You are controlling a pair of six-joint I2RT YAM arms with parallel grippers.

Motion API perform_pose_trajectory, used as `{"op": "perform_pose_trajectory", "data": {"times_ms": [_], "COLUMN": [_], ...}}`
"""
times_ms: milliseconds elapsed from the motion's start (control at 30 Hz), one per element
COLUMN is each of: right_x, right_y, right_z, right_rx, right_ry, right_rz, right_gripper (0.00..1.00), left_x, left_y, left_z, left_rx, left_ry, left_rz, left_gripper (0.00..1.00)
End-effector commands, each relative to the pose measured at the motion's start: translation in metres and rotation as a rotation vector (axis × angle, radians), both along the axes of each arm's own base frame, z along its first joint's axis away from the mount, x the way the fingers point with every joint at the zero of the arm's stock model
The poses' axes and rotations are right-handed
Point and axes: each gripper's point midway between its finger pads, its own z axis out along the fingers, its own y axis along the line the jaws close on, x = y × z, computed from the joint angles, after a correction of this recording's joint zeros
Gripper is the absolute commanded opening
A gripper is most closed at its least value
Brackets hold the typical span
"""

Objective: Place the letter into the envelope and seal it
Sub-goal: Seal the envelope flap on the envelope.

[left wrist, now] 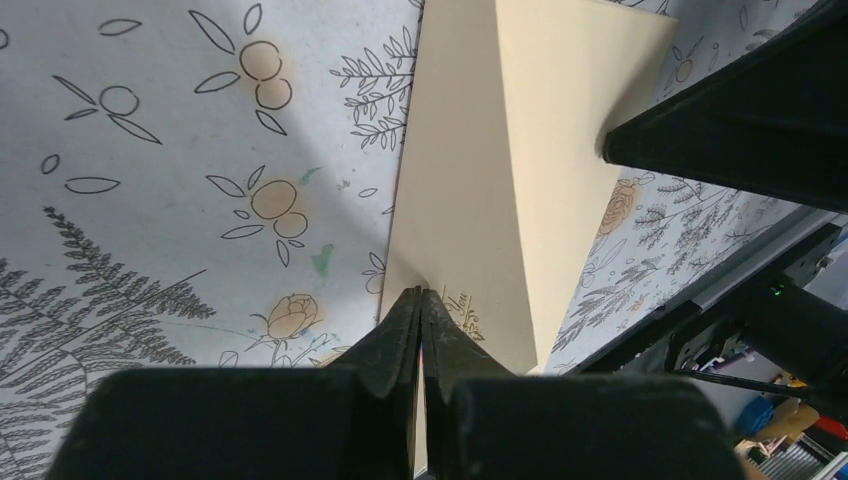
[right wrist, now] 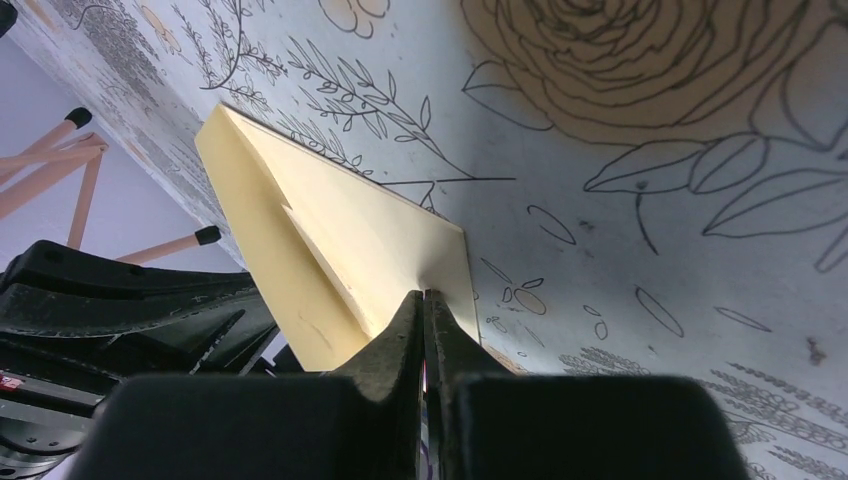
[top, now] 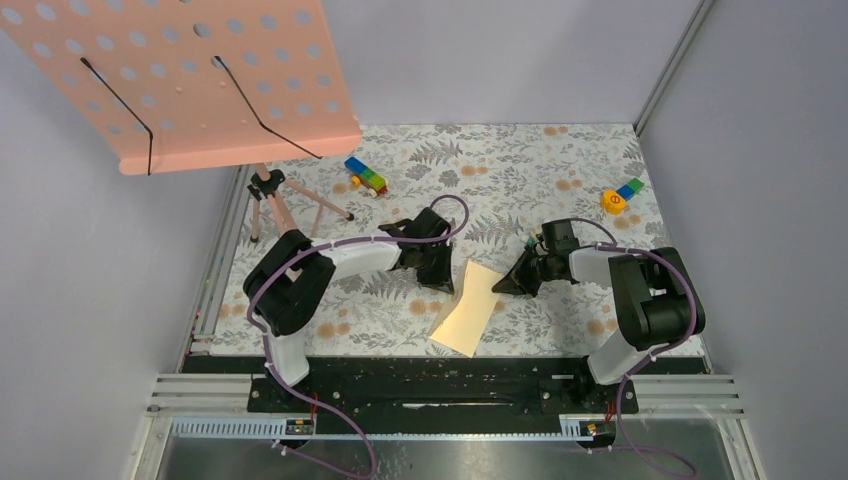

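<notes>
Left gripper [left wrist: 421, 300]: fingers pressed together, tips on the left long edge of the envelope [top: 468, 310], and the fold ridge runs to the right of the tips, so it looks pinched on the paper. Right gripper [right wrist: 427, 300]: same, fingers tight together and nipping the opposite long edge near a corner. Both grips sit on the far half of the envelope, so the envelope lies between the two grippers, with its near half trailing toward the arm bases. The envelope is folded, with layered edges visible in the right wrist view, and kinked across its middle. Its long axis runs from the table's [top: 560, 160] near edge away toward the far edge, with the far end leaning right. The near end sits close to the middle of the near edge. Count: one cream envelope, two grippers on it. Further out there are two coloured block toys, one [top: 366, 176] toward the far left and one [top: 620, 196] toward the far right corner. A pink perforated stand tray [top: 200, 70] on wooden tripod legs [top: 275, 200] is at the left edge.
</notes>
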Motion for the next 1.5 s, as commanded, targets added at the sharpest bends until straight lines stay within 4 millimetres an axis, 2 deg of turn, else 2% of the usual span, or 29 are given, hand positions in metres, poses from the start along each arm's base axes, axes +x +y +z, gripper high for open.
{"op": "perform_pose_trajectory", "data": {"times_ms": [0, 100, 233, 433, 567, 633, 800, 967, 1100, 1200, 1367, 1433, 1467], "right_x": [-0.006, -0.007, -0.008, -0.009, -0.01, -0.01, -0.009, -0.015, -0.019, -0.023, -0.041, -0.048, -0.05], "right_y": [-0.019, -0.019, -0.018, -0.017, -0.015, -0.011, 0.002, 0.034, 0.06, 0.067, 0.049, 0.041, 0.038], "right_z": [-0.028, -0.029, -0.031, -0.03, -0.028, -0.021, 0.013, 0.032, 0.026, 0.017, -0.021, -0.03, -0.033], "right_rx": [-0.145, -0.147, -0.141, -0.143, -0.134, -0.112, -0.053, 0.053, 0.107, 0.114, -0.007, -0.049, -0.062], "right_ry": [0.047, 0.048, 0.054, 0.053, 0.049, 0.035, -0.082, -0.139, -0.112, -0.083, 0.022, 0.045, 0.05], "right_rz": [-0.036, -0.041, -0.049, -0.049, -0.042, -0.034, -0.007, 0.056, 0.095, 0.105, 0.094, 0.084, 0.079], "right_gripper": [0.0, 0.0, 0.0, 0.0, 0.0, 0.0, 0.0, 0.0, 0.0, 0.0, 0.0, 0.0, 0.0], "left_x": [0.002, -0.001, -0.007, -0.02, -0.02, -0.019, -0.02, -0.023, -0.024, -0.026, -0.023, -0.027, -0.025], "left_y": [-0.012, -0.018, -0.025, -0.034, -0.031, -0.028, -0.023, -0.023, -0.023, -0.021, -0.021, -0.028, -0.034], "left_z": [0.014, 0.015, 0.007, -0.016, -0.028, -0.033, -0.037, -0.04, -0.041, -0.041, -0.034, -0.015, 0.001], "left_rx": [-0.072, -0.103, -0.102, -0.066, -0.025, 0.006, 0.028, 0.019, 0.012, 0.014, -0.004, -0.089, -0.156], "left_ry": [-0.022, 0.0, 0.036, 0.122, 0.142, 0.146, 0.151, 0.164, 0.169, 0.166, 0.164, 0.207, 0.198], "left_rz": [0.005, -0.005, -0.016, -0.034, -0.02, -0.018, -0.013, -0.005, -0.004, -0.006, -0.002, 0.001, 0.003], "left_gripper": [0.0, 0.0, 0.0, 0.0, 0.0, 0.0, 0.0, 0.0, 0.0, 0.0, 0.0, 0.0, 0.0]}}
